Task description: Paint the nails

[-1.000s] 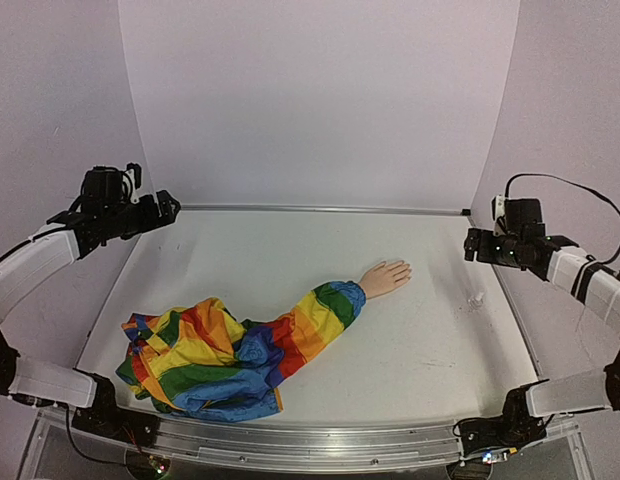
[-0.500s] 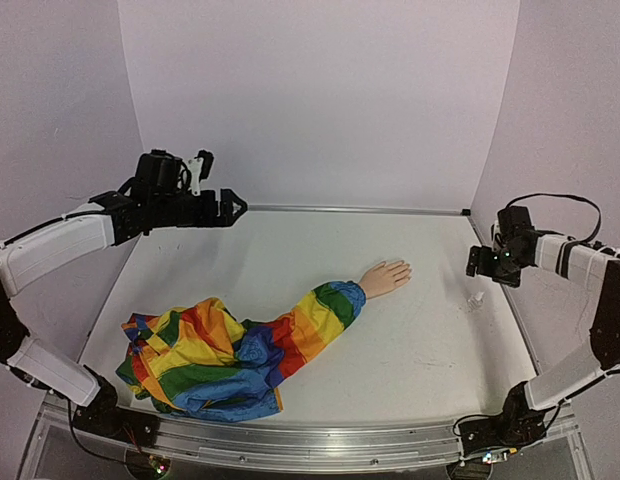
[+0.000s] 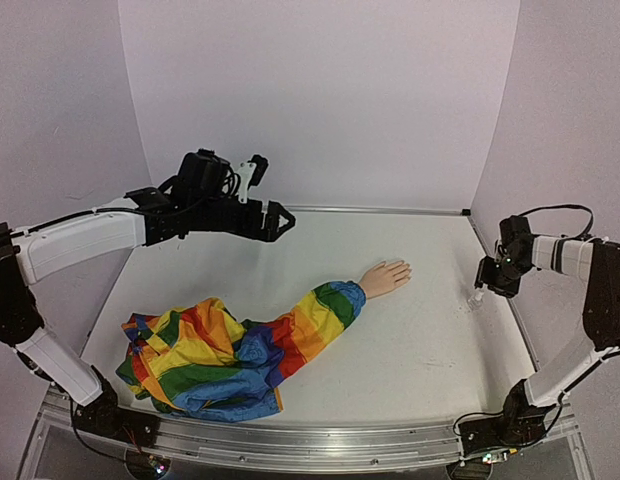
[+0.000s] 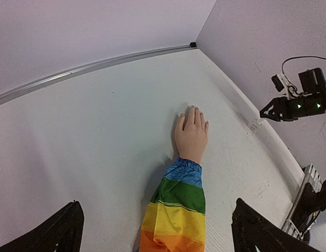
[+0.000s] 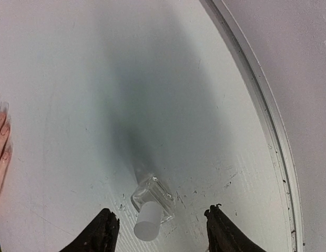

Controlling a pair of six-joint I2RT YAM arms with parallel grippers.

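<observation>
The pale mannequin hand (image 3: 387,277) lies flat on the white table, ending a rainbow-striped sleeve (image 3: 310,320). Its nails (image 4: 194,109) are tiny and hard to make out at the fingertips. My left gripper (image 3: 280,221) hovers open above the table, back-left of the hand. In the left wrist view its open jaws (image 4: 158,233) frame the sleeve (image 4: 176,210) and the hand (image 4: 191,137). My right gripper (image 3: 484,283) is low at the table's right edge. Its jaws (image 5: 162,231) stand apart either side of a small clear bottle (image 5: 151,202) with a white cap, not touching it.
The rest of the rainbow garment (image 3: 195,360) is bunched at the front left. A raised metal rim (image 5: 268,126) runs along the table's right edge just beside the bottle (image 3: 477,298). Purple walls close in the back and sides.
My left arm has swung right from the left wall towards the table's middle. My right gripper has dropped down over the bottle and its jaws have narrowed.
</observation>
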